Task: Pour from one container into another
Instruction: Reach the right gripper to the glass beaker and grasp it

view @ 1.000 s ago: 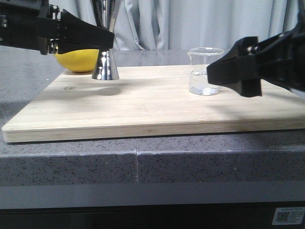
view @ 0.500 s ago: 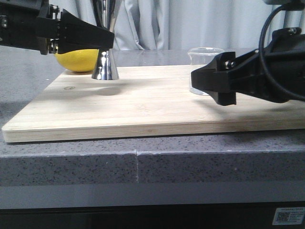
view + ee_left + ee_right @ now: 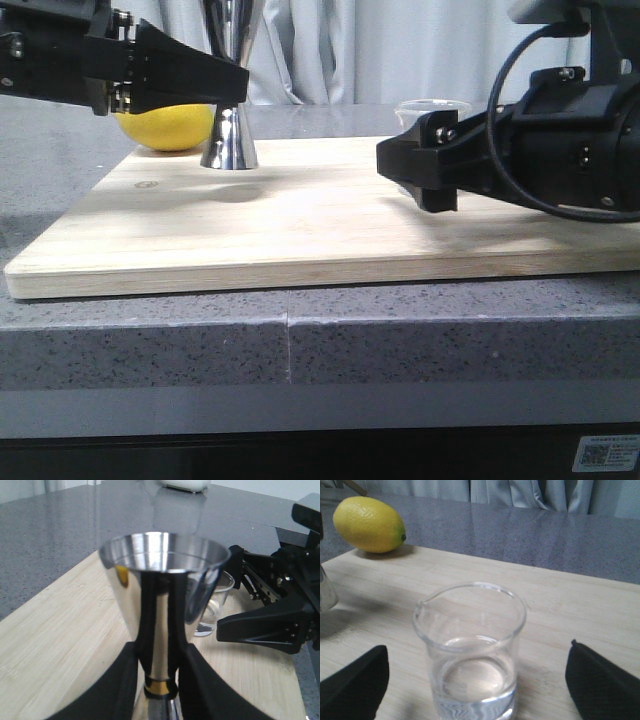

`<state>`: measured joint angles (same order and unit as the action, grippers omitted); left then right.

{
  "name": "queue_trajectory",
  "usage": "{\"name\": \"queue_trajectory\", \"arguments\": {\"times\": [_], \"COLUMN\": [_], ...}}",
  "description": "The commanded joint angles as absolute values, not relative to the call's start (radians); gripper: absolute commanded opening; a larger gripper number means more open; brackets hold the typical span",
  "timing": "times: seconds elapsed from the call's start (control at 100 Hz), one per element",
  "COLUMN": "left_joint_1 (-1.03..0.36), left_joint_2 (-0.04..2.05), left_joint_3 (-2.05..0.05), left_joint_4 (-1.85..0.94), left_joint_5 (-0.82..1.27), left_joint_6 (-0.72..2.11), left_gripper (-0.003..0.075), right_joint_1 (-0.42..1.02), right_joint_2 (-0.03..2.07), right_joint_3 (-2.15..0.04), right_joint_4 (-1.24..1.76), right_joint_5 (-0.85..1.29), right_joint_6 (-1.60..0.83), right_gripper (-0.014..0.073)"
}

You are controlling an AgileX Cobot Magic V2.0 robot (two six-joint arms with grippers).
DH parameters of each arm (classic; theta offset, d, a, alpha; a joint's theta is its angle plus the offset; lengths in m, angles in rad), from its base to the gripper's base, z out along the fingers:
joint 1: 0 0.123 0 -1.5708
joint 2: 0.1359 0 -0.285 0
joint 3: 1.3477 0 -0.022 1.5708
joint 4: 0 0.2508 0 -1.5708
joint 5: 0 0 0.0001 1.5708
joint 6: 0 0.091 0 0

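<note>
A wide wooden board (image 3: 300, 225) lies on the grey stone counter (image 3: 300, 330), and all the things but the jigger stand on it or just behind it. My right gripper (image 3: 475, 680) is low over the right part of the board, and its two black fingers (image 3: 355, 677) are wide apart, one on each side of the beaker, not touching the glass. My left gripper (image 3: 157, 680) is over the left back part of the board, and its fingers (image 3: 120, 680) are pressed together on the narrow waist of the jigger (image 3: 228, 100), right at the thin gold band. In the front view the jigger's base is a little above the board. A yellow lemon (image 3: 165, 128) lies at the back left edge of the board, just beside the jigger. The beaker (image 3: 470, 650) stands upright on the right part of the board, well apart from the jigger, with some clear liquid in its bottom and its spout turned toward the lemon side.
</note>
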<state>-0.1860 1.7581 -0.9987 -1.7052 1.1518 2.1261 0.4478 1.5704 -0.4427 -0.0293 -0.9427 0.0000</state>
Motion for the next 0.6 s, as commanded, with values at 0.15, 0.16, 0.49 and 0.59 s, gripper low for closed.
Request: {"name": "queue_trajectory", "arguments": {"times": [0.15, 0.16, 0.49, 0.59], "left_joint_1": [-0.199, -0.199, -0.199, -0.199], "left_joint_2": [1.715, 1.715, 1.715, 1.715], "left_joint_3": [-1.027, -1.027, -1.027, -1.027], "left_joint_4": [-1.773, -1.773, -1.773, -1.773], "left_joint_5": [1.27, 1.27, 1.27, 1.27], "left_joint_6": [2.129, 2.129, 2.129, 2.129], "left_gripper": [0.0137, 0.0137, 0.0137, 0.0137], "right_joint_1": [0.45, 0.45, 0.45, 0.45], "right_joint_2": [1.553, 1.553, 1.554, 1.554], "right_joint_3": [-0.472, -0.472, -0.472, -0.472], "right_joint_4": [-0.034, -0.034, -0.034, -0.034], "right_joint_5": [-1.033, -1.033, -1.033, -1.033], "right_joint_6": [0.0, 0.0, 0.0, 0.0], "right_gripper": [0.0645, 0.0644, 0.0412, 0.0358]}}
